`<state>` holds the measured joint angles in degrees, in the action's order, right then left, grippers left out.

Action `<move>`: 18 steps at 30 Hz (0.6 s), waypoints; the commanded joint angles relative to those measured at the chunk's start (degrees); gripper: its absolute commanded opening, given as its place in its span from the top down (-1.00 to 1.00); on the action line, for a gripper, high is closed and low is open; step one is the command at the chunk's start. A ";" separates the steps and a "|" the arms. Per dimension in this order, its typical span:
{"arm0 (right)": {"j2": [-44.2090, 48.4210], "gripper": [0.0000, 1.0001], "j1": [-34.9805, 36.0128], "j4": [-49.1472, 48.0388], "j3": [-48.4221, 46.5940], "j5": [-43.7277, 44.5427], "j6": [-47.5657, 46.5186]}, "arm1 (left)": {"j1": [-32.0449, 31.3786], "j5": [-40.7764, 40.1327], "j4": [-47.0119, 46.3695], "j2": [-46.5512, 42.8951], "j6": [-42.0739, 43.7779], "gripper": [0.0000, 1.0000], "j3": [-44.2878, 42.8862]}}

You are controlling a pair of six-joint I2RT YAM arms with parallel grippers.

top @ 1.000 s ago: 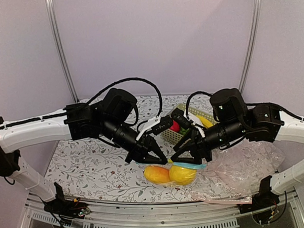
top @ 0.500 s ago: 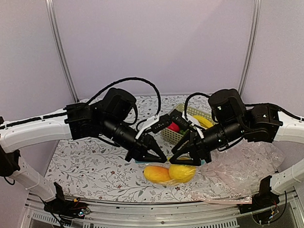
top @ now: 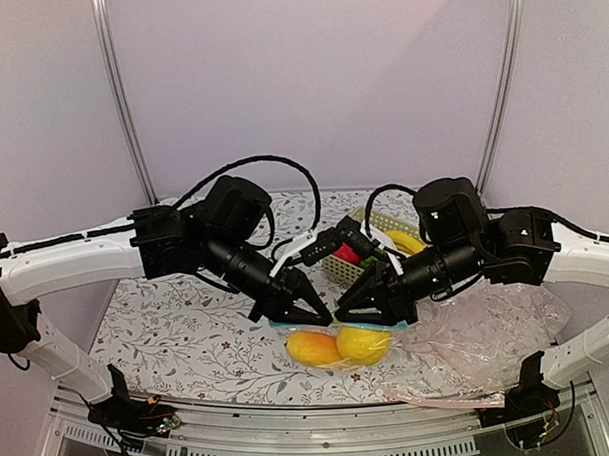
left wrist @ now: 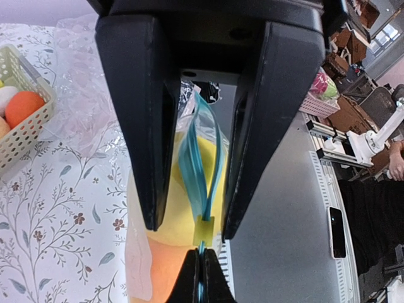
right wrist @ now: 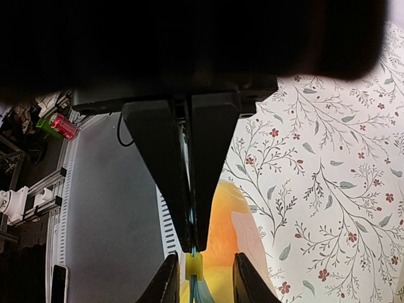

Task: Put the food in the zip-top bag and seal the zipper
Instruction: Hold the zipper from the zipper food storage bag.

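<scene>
We see the left tool clamped tight on the thin light blue zipper strip, its pointed black tips just beside the small yellow slider. The right tool stands narrowly parted, straddling that slider without gripping it. Below, the small clear plastic zip-top bag hangs above the floral-printed surface, glossy film over the rounded bright yellow toy fruit and the longer orange-yellow toy fruit.

Floral-print table carries a pale basket at back and a crumpled plastic sheet at right, and a clear bag with two yellowish fruits hangs above it near the front.
</scene>
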<state>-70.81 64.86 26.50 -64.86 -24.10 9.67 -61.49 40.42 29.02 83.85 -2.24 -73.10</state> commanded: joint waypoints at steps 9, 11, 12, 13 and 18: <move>-0.74 0.45 0.70 -0.90 1.61 -1.42 0.50 | 3.55 5.77 -10.05 -2.39 -6.17 1.00 4.16; -0.74 0.49 0.79 -1.20 1.78 -1.65 0.73 | 3.94 6.10 -10.89 -2.84 -6.81 1.00 4.72; -0.69 0.51 0.72 -1.37 1.80 -1.72 0.77 | 4.00 6.01 -10.98 -2.90 -6.82 1.00 4.88; -0.66 0.52 0.73 -1.78 1.90 -1.78 0.85 | 3.99 6.04 -11.04 -2.98 -6.89 1.00 4.97; -0.55 0.57 0.75 -3.52 2.30 -2.27 1.69 | 4.01 6.81 -11.08 -2.65 -7.30 1.00 5.16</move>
<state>-71.09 64.95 24.29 -63.55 -25.04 10.79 -58.28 45.98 20.88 82.21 -8.45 -68.45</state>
